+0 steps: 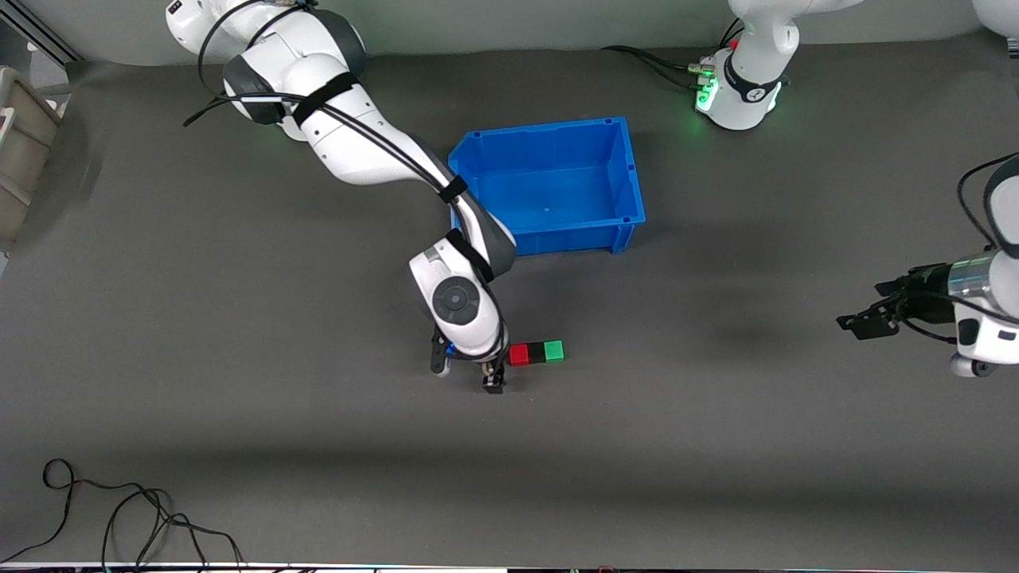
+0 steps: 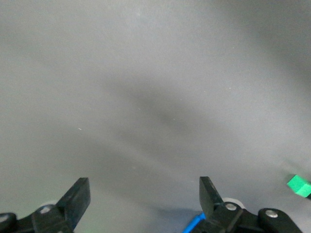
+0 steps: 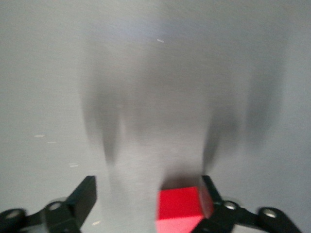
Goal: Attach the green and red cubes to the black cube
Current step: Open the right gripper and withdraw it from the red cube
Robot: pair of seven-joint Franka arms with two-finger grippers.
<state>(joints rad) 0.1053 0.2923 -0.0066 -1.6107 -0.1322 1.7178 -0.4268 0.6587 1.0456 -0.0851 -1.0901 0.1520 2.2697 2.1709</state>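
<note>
The red cube [image 1: 519,355], the black cube [image 1: 537,352] and the green cube [image 1: 554,350] lie touching in a short row on the grey table, the black one in the middle. My right gripper [image 1: 466,374] stands open low over the table at the row's red end. In the right wrist view the red cube [image 3: 179,206] lies between the open fingers, close against one finger [image 3: 210,194], and the right gripper [image 3: 148,194] grips nothing. My left gripper [image 1: 864,318] waits open and empty toward the left arm's end of the table. The left wrist view shows the green cube [image 2: 298,185] at its edge.
A blue bin [image 1: 569,237] stands empty, farther from the front camera than the cube row. A black cable [image 1: 119,509] lies near the table's front edge toward the right arm's end. A beige box [image 1: 24,151] sits off that end.
</note>
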